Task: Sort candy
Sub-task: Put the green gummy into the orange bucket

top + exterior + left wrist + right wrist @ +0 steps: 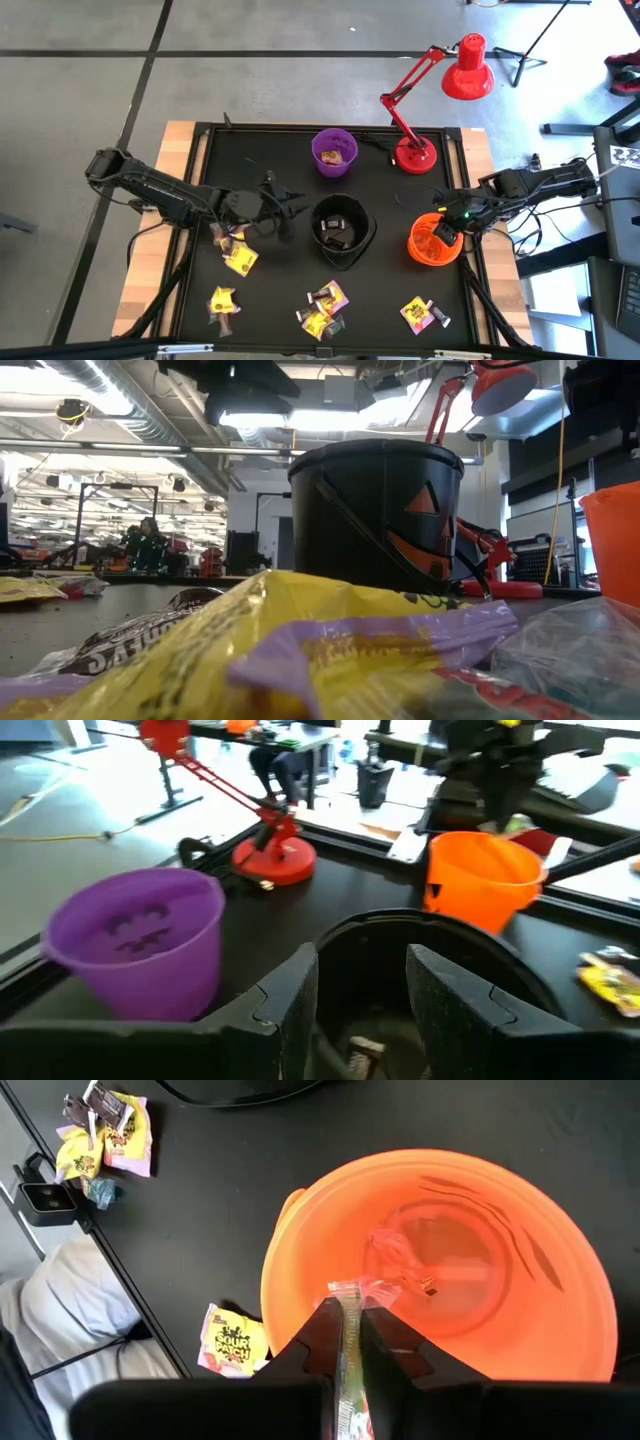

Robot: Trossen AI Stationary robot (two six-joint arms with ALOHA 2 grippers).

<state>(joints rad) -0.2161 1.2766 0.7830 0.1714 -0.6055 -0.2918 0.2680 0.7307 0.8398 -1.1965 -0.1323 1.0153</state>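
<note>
Overhead, the right claw (pixel 447 232) hangs over the round orange plastic bowl (pixel 432 242); yellow and brown wrapped candy (pixel 240 259) litters the black counter (pixel 265 310). Wrist-on, it clamps a clear-wrapped candy strip (pixel 349 1342). Left claw (pixel 362 995), fingers apart, faces the black bucket (pixel 460 970).

Black bowl (pixel 341 232) sits mid-table w/ purple bowl (pixel 334 152) behind, orange bowl (pixel 432 240) to its right — gaps between all three; red lamp (pixel 430 90) crowds back-right corner — candy (pixel 324 308) litters the front

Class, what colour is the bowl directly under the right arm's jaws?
Orange; the bowl shows best in the right wrist view.
</note>
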